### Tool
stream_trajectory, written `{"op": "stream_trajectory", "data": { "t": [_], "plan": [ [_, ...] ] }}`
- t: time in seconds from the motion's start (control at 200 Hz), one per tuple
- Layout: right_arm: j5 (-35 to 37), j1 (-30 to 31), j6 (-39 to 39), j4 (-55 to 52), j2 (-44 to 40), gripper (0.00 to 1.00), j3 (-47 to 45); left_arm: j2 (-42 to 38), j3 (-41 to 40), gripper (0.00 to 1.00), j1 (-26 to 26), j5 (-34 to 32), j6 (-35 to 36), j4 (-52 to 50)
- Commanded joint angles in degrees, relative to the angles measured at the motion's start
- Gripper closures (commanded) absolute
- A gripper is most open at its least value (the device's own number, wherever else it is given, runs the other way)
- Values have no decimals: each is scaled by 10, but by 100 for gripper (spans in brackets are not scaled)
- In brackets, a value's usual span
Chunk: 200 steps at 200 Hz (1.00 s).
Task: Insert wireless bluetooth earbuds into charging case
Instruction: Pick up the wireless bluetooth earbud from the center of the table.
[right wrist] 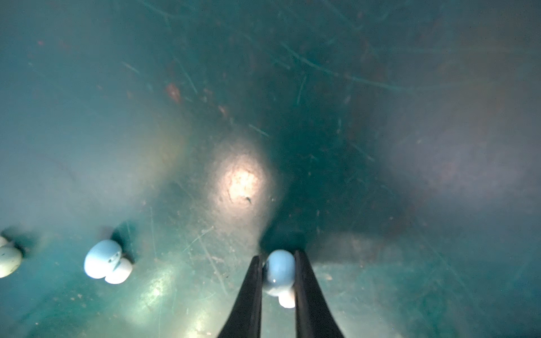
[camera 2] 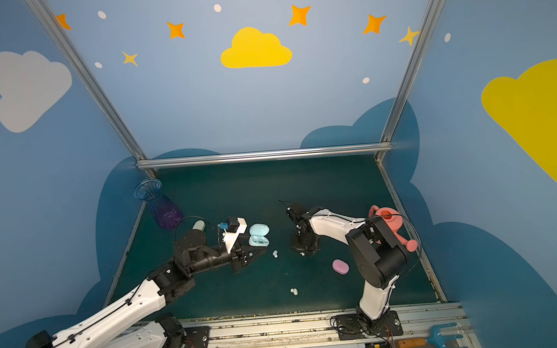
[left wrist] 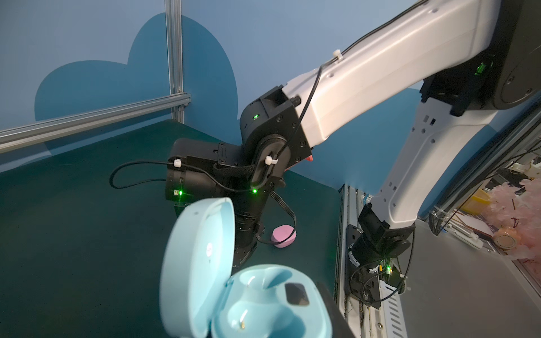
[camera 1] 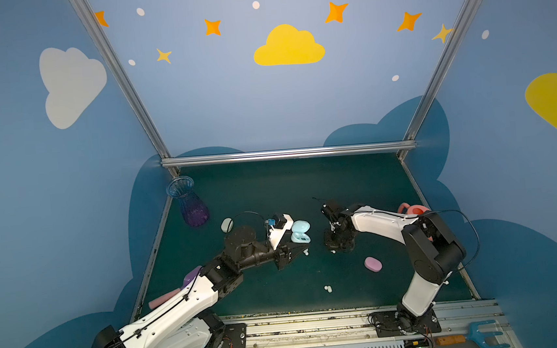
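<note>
The right gripper has its two black fingers clamped on one earbud, a pale blue bean with a white tip. It is pinched by its sides between the fingertips. In both top views this gripper points down at the dark green desk, apart from the open blue case, on the side of it towards the right arm. Whether the held earbud rests on the desk or hangs just over it I cannot tell.

The open blue case has its lid swung up. Its base shows two hollow seats with their metal contacts in plain sight. The left gripper meets the base from the side nearer the arms' mounts. In the left wrist view one dark finger lies along the edge of the base. The other finger is hidden, so I cannot tell whether the fingers are clamped on the case or only beside it.

A loose earbud lies just beside the open case, at the left fingertips. A second loose earbud lies well away from the open case, towards the mounts. A closed pink case lies beyond the right gripper as seen from the open case. A closed pale case lies on the open case's opposite side, past the left wrist.
</note>
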Motion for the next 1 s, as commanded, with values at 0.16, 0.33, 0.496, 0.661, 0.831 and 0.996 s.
{"op": "stream_trajectory", "data": {
  "t": [0.16,0.33,0.496,0.661,0.831,0.996],
  "plan": [
    [2,-9,-45,-28,2,84,7,-8,-3,83,2,0,-3,13],
    [-11,-11,-48,-6,-28,84,-6,-6,-3,84,2,4,-2,12],
    [-41,-22,-48,48,-98,84,-47,5,-1,84,2,19,-2,21],
    [-90,-44,-54,84,-195,84,-77,24,-1,84,2,41,-3,45],
    [-135,-67,-57,76,-313,84,-77,51,-1,85,0,57,1,89],
    [-174,-74,-48,79,-417,84,-66,87,12,86,0,84,11,134]
  ]
}}
